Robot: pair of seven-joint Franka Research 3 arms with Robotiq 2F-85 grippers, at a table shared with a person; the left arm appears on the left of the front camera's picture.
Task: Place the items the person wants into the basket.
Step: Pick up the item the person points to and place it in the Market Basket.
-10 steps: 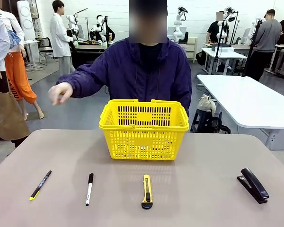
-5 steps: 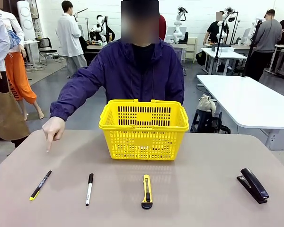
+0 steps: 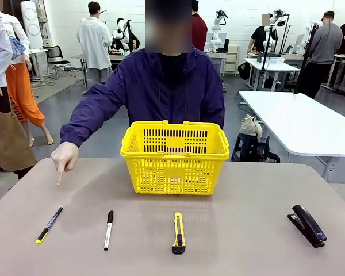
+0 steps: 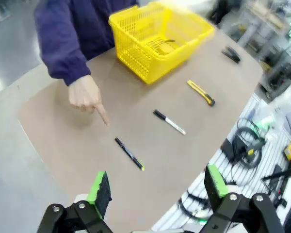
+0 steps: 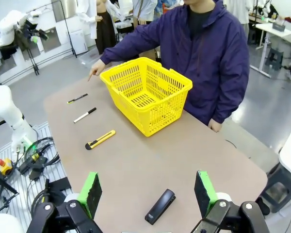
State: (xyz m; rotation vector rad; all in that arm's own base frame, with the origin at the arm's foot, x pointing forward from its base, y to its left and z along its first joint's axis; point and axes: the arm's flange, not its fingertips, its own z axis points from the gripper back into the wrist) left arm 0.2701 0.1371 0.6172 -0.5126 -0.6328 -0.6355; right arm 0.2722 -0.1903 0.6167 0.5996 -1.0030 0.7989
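At the bottom edge of the left wrist view, the left gripper [image 4: 157, 187] hangs high above the table [image 4: 63, 141] with its green pads spread wide and nothing between them. Just above it in the frame, at centre, lies the slim black pen [image 4: 129, 154], its yellow-green tip towards the gripper. And there's the signal: the person's hand [image 4: 85, 94], upper left of centre, index finger stretched down towards the pen's black end, close to it but not on it. To the right of the pen come the white-barrelled marker [image 4: 169, 122], then the utility knife [image 4: 201, 92], and at top centre the yellow basket [image 4: 136, 53].

Over to the right wrist view: along the bottom edge the right gripper [image 5: 147, 190] is just as wide, gripping nothing, and the black stapler [image 5: 160, 206] lies on the tabletop right below it, bottom centre. The basket fills mid-frame, with the person in the navy-purple jacket behind it at the top.

From the front, the row runs along the lower part of the frame: pen at lower left, marker next, knife at bottom centre, stapler at lower right, well apart from the others. The basket stands upright at centre, and the pointing hand sits at middle left, above the pen.
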